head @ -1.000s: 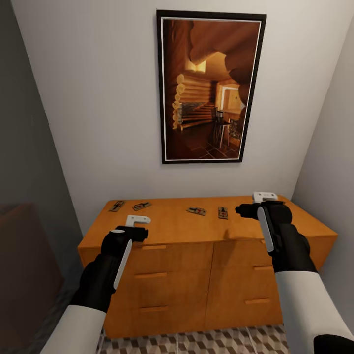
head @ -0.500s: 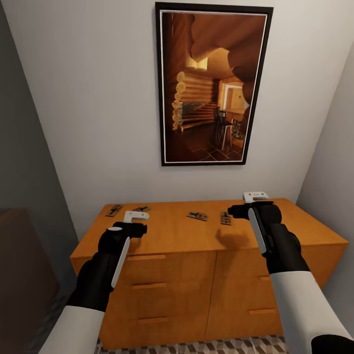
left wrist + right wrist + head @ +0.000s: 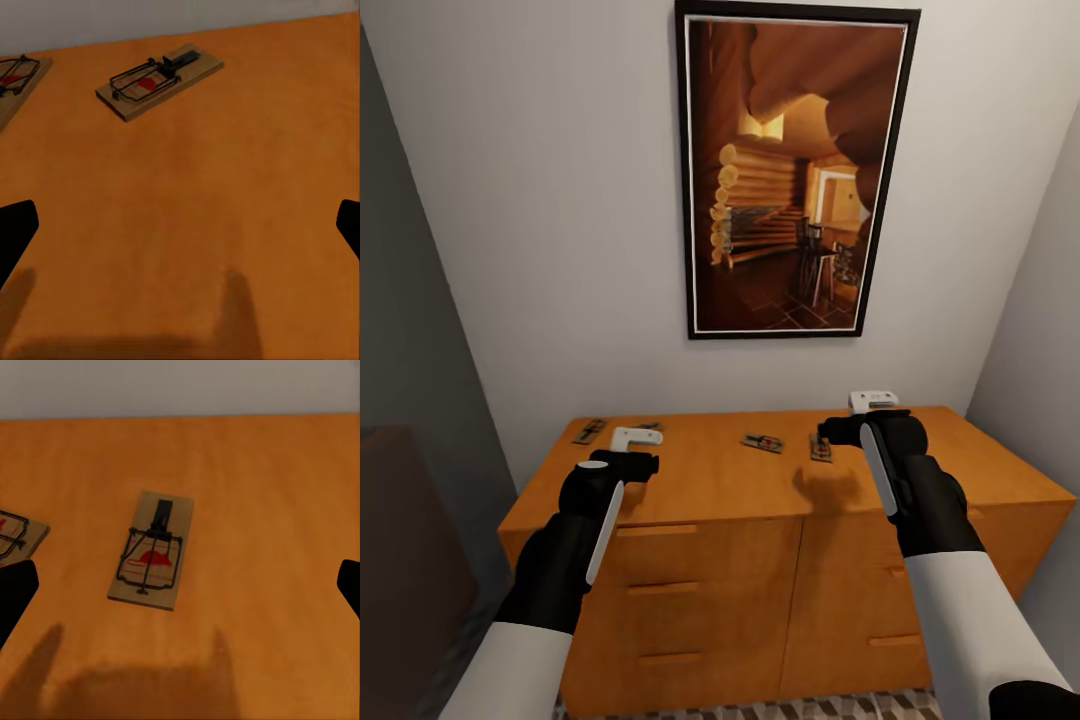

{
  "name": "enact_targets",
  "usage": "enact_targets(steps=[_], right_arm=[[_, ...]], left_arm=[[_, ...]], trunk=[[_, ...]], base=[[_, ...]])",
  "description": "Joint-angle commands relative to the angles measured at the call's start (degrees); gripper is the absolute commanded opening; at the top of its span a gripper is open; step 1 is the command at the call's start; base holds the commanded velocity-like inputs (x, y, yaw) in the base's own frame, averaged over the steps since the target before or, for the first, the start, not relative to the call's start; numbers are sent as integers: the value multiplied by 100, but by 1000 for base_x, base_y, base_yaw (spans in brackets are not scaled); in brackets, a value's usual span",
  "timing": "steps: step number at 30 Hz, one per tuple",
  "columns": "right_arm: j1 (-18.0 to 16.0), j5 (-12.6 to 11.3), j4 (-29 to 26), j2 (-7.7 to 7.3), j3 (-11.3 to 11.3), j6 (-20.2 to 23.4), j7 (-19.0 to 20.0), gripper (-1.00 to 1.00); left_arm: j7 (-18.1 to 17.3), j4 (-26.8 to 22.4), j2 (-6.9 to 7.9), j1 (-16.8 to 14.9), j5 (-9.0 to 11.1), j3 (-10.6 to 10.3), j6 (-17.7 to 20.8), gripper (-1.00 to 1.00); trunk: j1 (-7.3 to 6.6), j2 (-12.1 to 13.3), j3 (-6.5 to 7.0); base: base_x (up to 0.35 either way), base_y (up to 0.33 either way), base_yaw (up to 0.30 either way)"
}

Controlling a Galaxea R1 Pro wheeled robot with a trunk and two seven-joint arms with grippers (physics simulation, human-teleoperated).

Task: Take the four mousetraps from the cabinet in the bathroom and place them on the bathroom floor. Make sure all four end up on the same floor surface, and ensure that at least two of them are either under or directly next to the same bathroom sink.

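Since a second ago: your view has drawn nearer the cabinet (image 3: 760, 560) and tipped up, so less tiled floor (image 3: 830, 708) shows at the bottom edge; both arms sit a little further in over the top
Cabinet: orange-brown, drawer fronts facing you, filling the lower middle of the head view; its flat top serves as the counter for the traps
Mousetraps: four lie along the back of the top. In the head view, one sits at the far left (image 3: 589, 431), one just right of it (image 3: 651, 427) partly behind your left hand, one near the centre (image 3: 762, 442), one right of centre (image 3: 820, 449) just beside your right hand
Left hand (image 3: 636, 437): hovers above the left part of the top, fingers spread wide; in the left wrist view the dark tips sit at the two side edges with bare wood between, holding nothing
Left wrist view: one trap (image 3: 160, 79) lies angled in the upper middle; another (image 3: 15, 82) is cut off at the upper left edge
Right hand (image 3: 872, 401): hovers above the right part of the top, fingers spread, holding nothing
Right wrist view: one trap (image 3: 152, 549) lies at centre-left, flat on the wood; a second (image 3: 16, 534) peeks in at the left edge
Picture (image 3: 792, 170): dark-framed, hangs on the white wall above the cabinet
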Motion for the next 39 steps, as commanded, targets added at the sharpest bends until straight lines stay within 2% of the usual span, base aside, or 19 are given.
enact_targets(steps=[1, 7, 17, 39], right_arm=[[-5, -3, -2, -1, 9, 26, -26, 100], [-5, -5, 45, 1, 6, 26, -26, 100], [-5, -6, 232, 2, -2, 26, -28, 100], [-5, 8, 1214, 22, -3, 26, -87, 100]], left_arm=[[9, -7, 1, -4, -23, -7, 26, 100], [10, -85, 1, -4, -22, -7, -73, 100], [7, -161, -5, -4, -21, -7, -182, 100], [-47, -177, -12, -4, 72, -2, -191, 100]], trunk=[[2, -4, -7], [2, -4, -7], [2, -4, -7], [2, -4, -7]], base=[[213, 0, 0], [210, 0, 0], [57, 0, 0], [3, 0, 0]])
